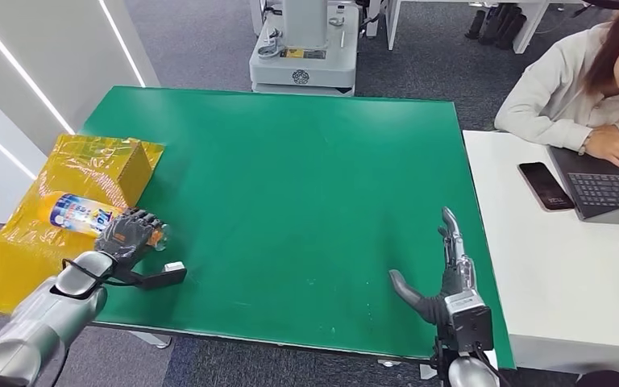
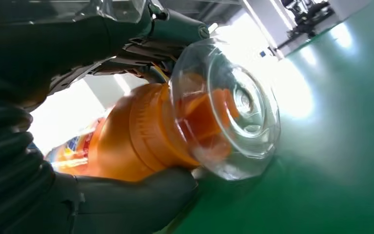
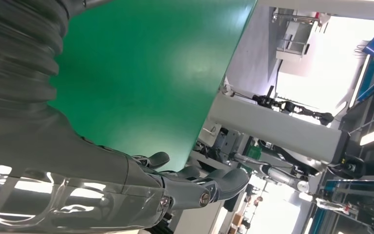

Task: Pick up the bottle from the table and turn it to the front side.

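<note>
The left hand (image 1: 129, 234) wraps its fingers (image 2: 126, 202) around the bottle (image 1: 76, 213), which lies on its side inside the grasp at the near left edge of the green table (image 1: 290, 185), its label end reaching beyond the hand over yellow sheeting (image 1: 24, 242). The right hand (image 1: 443, 274) holds nothing, fingers spread, well apart from the bottle near the table's right edge.

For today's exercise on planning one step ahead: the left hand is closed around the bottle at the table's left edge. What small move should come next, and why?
Probably a short lift. The left hand already grips the bottle, which lies on its side at the green table edge beside the yellow box. Raising it first should give room to turn the label forward.
</note>
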### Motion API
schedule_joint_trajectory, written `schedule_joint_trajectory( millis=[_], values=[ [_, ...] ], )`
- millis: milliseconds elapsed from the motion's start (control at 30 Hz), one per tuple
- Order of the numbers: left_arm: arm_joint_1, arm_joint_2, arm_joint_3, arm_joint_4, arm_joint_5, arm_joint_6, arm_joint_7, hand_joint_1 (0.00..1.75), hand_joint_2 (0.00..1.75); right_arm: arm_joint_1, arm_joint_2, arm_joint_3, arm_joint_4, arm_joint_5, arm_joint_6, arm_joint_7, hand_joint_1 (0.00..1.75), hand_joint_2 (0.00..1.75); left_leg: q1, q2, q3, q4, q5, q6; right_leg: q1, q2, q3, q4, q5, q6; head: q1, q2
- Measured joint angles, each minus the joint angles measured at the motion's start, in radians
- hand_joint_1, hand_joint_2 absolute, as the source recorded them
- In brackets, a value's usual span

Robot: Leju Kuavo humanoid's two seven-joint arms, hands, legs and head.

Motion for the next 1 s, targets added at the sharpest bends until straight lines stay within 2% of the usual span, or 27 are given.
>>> schedule_joint_trajectory(
  millis=[167, 300, 333, 433, 467, 567, 1000],
  values=[
    [-0.005, -0.053, 0.009, -0.014, 0.076, -0.044, -0.033, 1.75, 1.75, -0.008, 0.006, 0.002, 0.009, 0.000, -0.007, 0.001, 0.00, 1.75, 0.000, 0.000, 0.000, 0.000, 0.000, 0.000, -0.001, 0.001, 0.000, 0.000, 0.000, 0.000, 0.000, 0.000],
    [-0.007, -0.086, 0.018, -0.035, 0.173, -0.131, -0.030, 1.75, 1.75, -0.013, 0.016, 0.002, 0.011, 0.009, -0.006, 0.002, 0.00, 1.75, 0.000, 0.000, 0.000, 0.000, 0.000, 0.000, -0.001, 0.001, -0.001, 0.000, 0.000, 0.000, 0.000, 0.000],
    [-0.009, -0.093, 0.019, -0.040, 0.188, -0.153, -0.023, 1.69, 1.75, -0.015, 0.020, 0.002, 0.012, 0.012, -0.003, 0.003, 0.00, 1.75, 0.000, 0.000, 0.000, 0.000, 0.000, 0.000, -0.001, 0.001, -0.001, 0.000, 0.000, 0.000, 0.000, 0.000],
    [-0.025, -0.110, 0.019, -0.047, 0.210, -0.207, 0.007, 0.38, 1.75, -0.026, 0.029, 0.002, 0.019, 0.019, 0.008, 0.005, 0.00, 1.75, 0.000, 0.001, 0.000, 0.000, 0.000, 0.000, 0.000, 0.002, -0.001, 0.000, 0.000, 0.000, 0.000, 0.000],
    [-0.032, -0.115, 0.019, -0.046, 0.215, -0.221, 0.015, 0.00, 1.75, -0.029, 0.032, 0.002, 0.021, 0.023, 0.012, 0.007, 0.00, 1.75, 0.000, 0.001, 0.000, 0.000, 0.000, 0.000, 0.000, 0.002, -0.001, 0.000, 0.000, 0.000, 0.000, 0.000],
    [-0.051, -0.129, 0.019, -0.036, 0.223, -0.235, 0.032, 0.00, 1.75, -0.036, 0.041, 0.002, 0.025, 0.033, 0.024, 0.015, 0.00, 1.75, 0.000, 0.001, -0.001, 0.000, 0.000, 0.000, 0.000, 0.002, -0.001, 0.000, 0.000, 0.000, 0.000, 0.000],
    [-0.078, -0.169, 0.021, 0.009, 0.250, -0.148, 0.053, 0.00, 1.75, -0.040, 0.052, 0.000, 0.030, 0.055, 0.044, 0.033, 0.00, 1.75, 0.000, 0.001, -0.001, 0.000, 0.000, 0.000, 0.000, 0.002, -0.001, 0.000, 0.000, 0.000, 0.000, 0.000]
  ],
)
